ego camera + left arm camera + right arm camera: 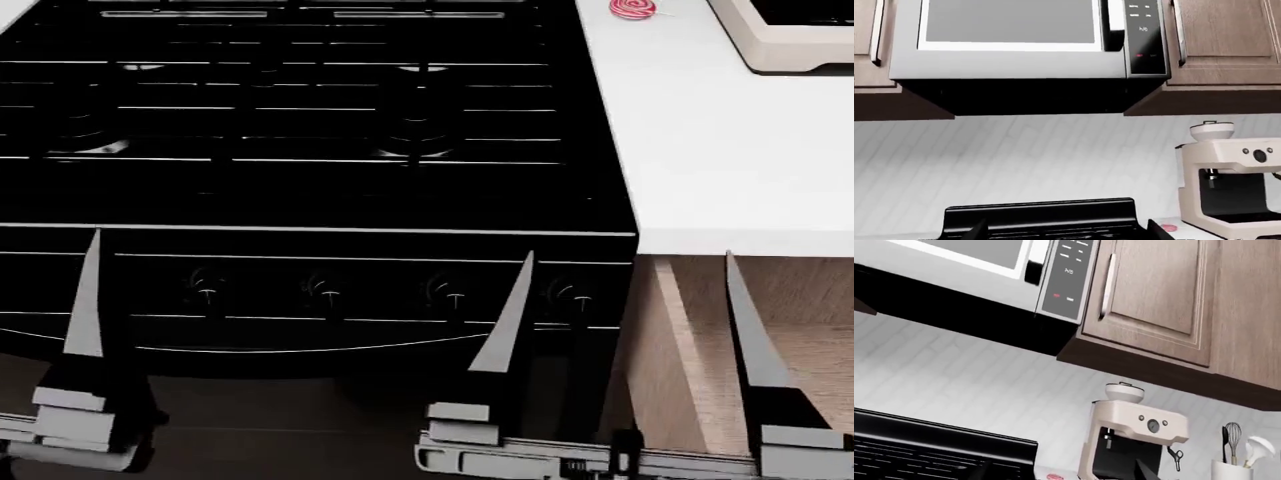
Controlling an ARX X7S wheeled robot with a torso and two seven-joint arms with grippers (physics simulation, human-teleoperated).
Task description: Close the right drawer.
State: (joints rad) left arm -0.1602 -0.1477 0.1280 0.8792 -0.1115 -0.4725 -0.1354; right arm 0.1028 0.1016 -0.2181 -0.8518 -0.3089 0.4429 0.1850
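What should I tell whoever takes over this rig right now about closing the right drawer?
Right pincer: open, empty, fingers pointing up in front of the black stove, straddling the stove's right edge.
Left pincer: only one finger shows at the stove's left front; state unclear, nothing seen in it.
Brown wood-grain right drawer: under the white countertop, right of the stove, pulled out with its inside visible.
Done: nothing visible; no contact with the drawer.
Left: bring a pincer to the drawer front, out of view below, and push it in.
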